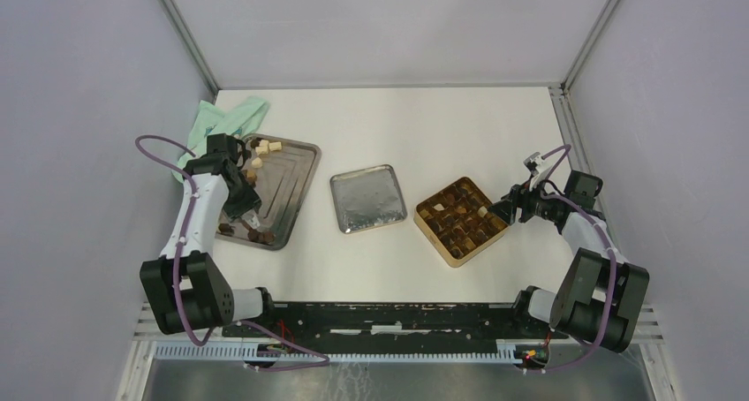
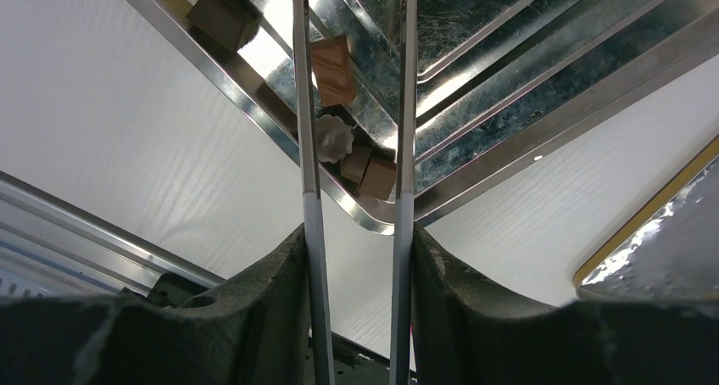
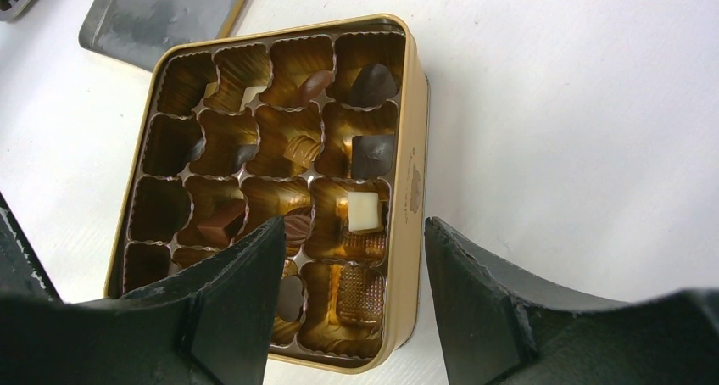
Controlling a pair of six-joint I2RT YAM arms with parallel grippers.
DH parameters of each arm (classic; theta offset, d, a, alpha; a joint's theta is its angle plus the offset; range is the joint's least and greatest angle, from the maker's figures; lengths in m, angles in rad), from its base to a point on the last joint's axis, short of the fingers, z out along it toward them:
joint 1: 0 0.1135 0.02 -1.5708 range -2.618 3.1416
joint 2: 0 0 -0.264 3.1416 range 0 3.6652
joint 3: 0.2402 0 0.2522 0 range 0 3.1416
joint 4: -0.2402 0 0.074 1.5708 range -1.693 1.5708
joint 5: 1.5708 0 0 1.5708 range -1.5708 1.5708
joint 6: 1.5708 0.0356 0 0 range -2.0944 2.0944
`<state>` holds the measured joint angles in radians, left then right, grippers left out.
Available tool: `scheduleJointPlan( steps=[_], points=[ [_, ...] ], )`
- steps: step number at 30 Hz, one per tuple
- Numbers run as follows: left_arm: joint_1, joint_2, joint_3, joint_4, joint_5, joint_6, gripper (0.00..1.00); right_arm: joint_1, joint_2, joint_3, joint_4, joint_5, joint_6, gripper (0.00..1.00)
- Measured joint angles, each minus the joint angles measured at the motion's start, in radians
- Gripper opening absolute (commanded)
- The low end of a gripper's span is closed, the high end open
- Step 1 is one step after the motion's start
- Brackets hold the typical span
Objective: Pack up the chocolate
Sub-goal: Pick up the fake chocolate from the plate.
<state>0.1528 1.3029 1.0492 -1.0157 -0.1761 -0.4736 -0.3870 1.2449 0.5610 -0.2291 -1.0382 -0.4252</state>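
Overhead, loose chocolate pieces lie scattered on a metal tray at the left, and several more sit in compartments of the gold tin at the right. The left gripper pinches long metal tweezers, whose two arms stand apart over a few pieces in the tray's corner. The right gripper hangs over the tin's near edge, jaws wide apart and empty.

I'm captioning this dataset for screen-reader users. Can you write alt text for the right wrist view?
A gold tin with a grid of moulded compartments lies on a white table, some holding chocolate pieces, others empty. The right gripper, open, fills the foreground over the tin's near end; a grey lid lies at upper left.
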Motion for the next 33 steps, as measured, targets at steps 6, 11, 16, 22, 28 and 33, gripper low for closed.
scheduleJointPlan(
  steps=[6,11,16,22,28,33],
  points=[
    [0.015,0.027,0.000,0.026,0.002,0.000,0.44,0.000,0.000,0.004,-0.008,0.000,-0.006,0.67],
    [0.016,0.030,0.000,0.032,0.005,0.000,0.39,0.000,0.002,0.008,-0.014,0.000,-0.010,0.67],
    [0.018,0.030,-0.013,0.047,0.015,0.000,0.24,0.000,0.012,0.009,-0.018,0.000,-0.011,0.67],
    [0.020,0.029,-0.020,0.047,0.023,0.000,0.02,0.000,0.014,0.010,-0.021,0.000,-0.018,0.67],
    [0.020,-0.008,-0.020,0.034,0.038,0.000,0.02,0.000,0.015,0.011,-0.022,0.000,-0.019,0.67],
    [0.020,-0.057,-0.020,0.007,0.063,0.000,0.02,0.000,0.016,0.012,-0.022,0.000,-0.019,0.67]
  ],
)
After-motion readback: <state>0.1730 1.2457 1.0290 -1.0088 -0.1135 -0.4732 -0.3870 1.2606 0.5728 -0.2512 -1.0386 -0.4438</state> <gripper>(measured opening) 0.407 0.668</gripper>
